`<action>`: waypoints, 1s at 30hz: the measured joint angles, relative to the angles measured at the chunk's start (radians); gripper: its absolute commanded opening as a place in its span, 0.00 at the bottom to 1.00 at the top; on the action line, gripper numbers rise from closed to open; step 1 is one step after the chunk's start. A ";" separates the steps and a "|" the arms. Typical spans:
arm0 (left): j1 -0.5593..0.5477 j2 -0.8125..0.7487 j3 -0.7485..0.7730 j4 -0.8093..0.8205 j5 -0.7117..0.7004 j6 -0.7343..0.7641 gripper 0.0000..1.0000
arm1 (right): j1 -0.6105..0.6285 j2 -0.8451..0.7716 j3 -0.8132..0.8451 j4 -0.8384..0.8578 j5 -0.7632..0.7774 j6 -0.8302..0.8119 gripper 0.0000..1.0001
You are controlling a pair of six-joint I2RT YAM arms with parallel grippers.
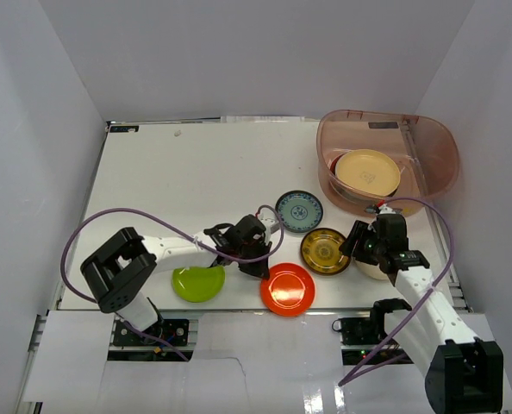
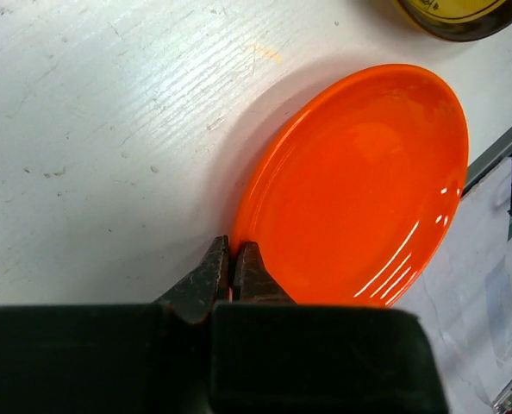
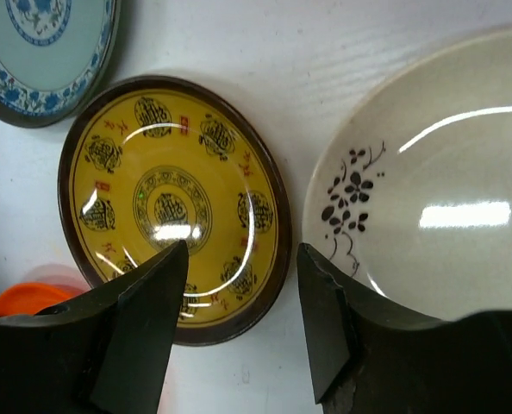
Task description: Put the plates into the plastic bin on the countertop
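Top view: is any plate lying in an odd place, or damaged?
The orange-red plate lies at the near edge of the countertop, and its rim seems to hang slightly over it. The left gripper is shut on its rim. No crack or spill shows.

The countertop (image 1: 196, 172) is white. Near left lies a plain lime green plate (image 1: 197, 283), and right of it a glossy orange-red plate (image 2: 359, 190). The pale teal plate (image 3: 40, 43) has a blue floral pattern. The brown-rimmed plate (image 3: 174, 207) is yellow with dark medallions and small red marks. The cream plate (image 3: 428, 216) bears a black flower sprig. The plastic bin (image 1: 437, 147), far right, is translucent pinkish-brown and holds a tan plate (image 1: 368, 172).
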 measured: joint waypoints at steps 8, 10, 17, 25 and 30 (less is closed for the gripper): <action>-0.009 -0.142 -0.044 0.003 -0.085 -0.029 0.00 | 0.053 -0.082 -0.016 -0.110 0.024 0.080 0.60; -0.009 -0.188 -0.048 -0.011 -0.141 -0.029 0.00 | 0.060 -0.082 -0.016 -0.138 0.034 0.103 0.58; -0.005 -0.338 -0.052 -0.043 -0.267 -0.036 0.00 | 0.065 -0.051 -0.037 -0.138 0.046 0.171 0.52; 0.004 -0.369 0.006 -0.074 -0.311 -0.036 0.00 | 0.065 0.032 -0.093 0.035 0.016 0.240 0.11; 0.042 -0.403 0.087 -0.084 -0.334 -0.037 0.00 | 0.065 -0.051 -0.092 0.030 0.010 0.264 0.08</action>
